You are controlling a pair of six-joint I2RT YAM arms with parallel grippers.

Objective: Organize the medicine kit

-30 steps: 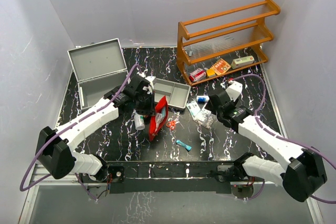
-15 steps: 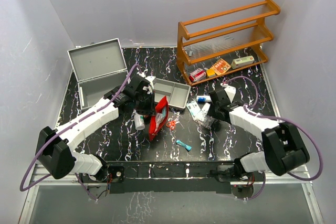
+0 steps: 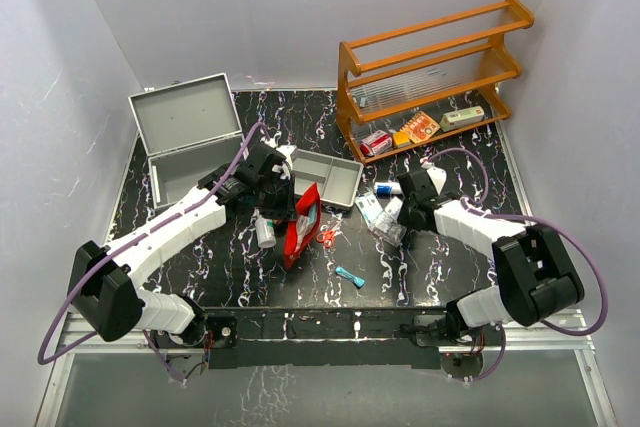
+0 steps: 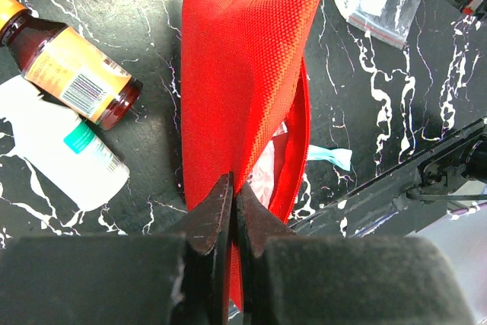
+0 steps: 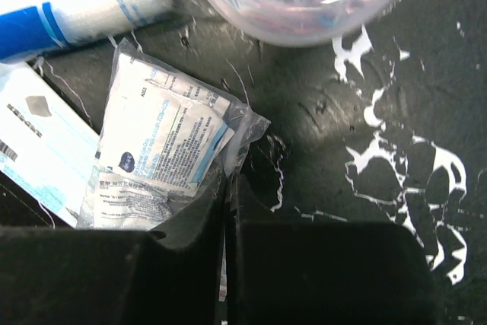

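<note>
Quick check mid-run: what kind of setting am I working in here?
Most likely a robot test booth, not a real clinic or home: plain white walls close in a black marbled table, with an open medicine kit and a wooden rack set out like props.

At six o'clock, left end effector (image 4: 233,192) tight on red pouch (image 4: 236,89); amber bottle (image 4: 72,66), white bottle (image 4: 61,154) at nine.

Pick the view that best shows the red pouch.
Left wrist: the red pouch is large and central, its fabric pinched in the shut left gripper. Top external shows it small. Right wrist: no pouch; right gripper shut on a clear bag.
</note>
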